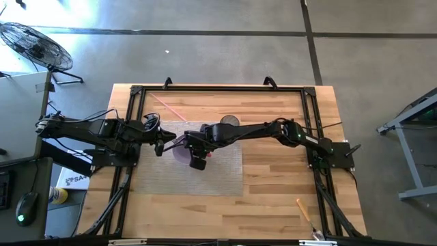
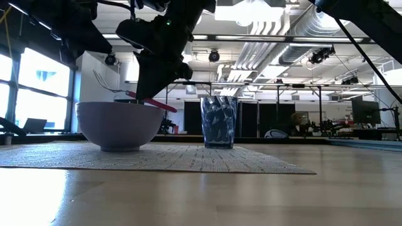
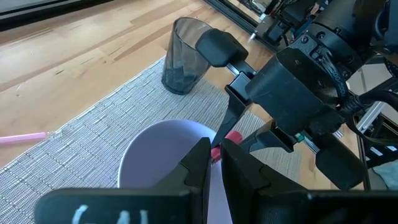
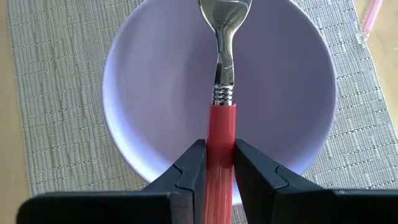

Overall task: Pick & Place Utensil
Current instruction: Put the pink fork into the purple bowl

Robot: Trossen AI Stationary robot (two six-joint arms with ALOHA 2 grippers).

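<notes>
A fork with a red handle and a metal head (image 4: 224, 62) hangs over the lavender bowl (image 4: 155, 93), which stands on a grey placemat (image 1: 218, 174). My right gripper (image 4: 221, 155) reaches in from the table's right and is shut on the fork. In the low view the fork (image 2: 113, 88) slants, tines up, above the bowl (image 2: 119, 125). My left gripper (image 3: 215, 149) waits shut at the bowl's left side (image 1: 162, 145), touching nothing. My right gripper pinches the fork's red handle (image 4: 222, 134) between its two fingers, a little behind the metal collar. The fingers come slanting down from above and cross the handle. The fork is lifted clear over the bowl, tilted with the tines higher than the handle end (image 2: 168, 107).
A dark translucent cup (image 2: 220, 122) stands on the placemat just right of the bowl, also in the left wrist view (image 3: 183, 62). A pink straw (image 1: 167, 106) lies on the wood beyond the mat. A small orange-handled tool (image 1: 304, 212) lies near the table's near right corner.
</notes>
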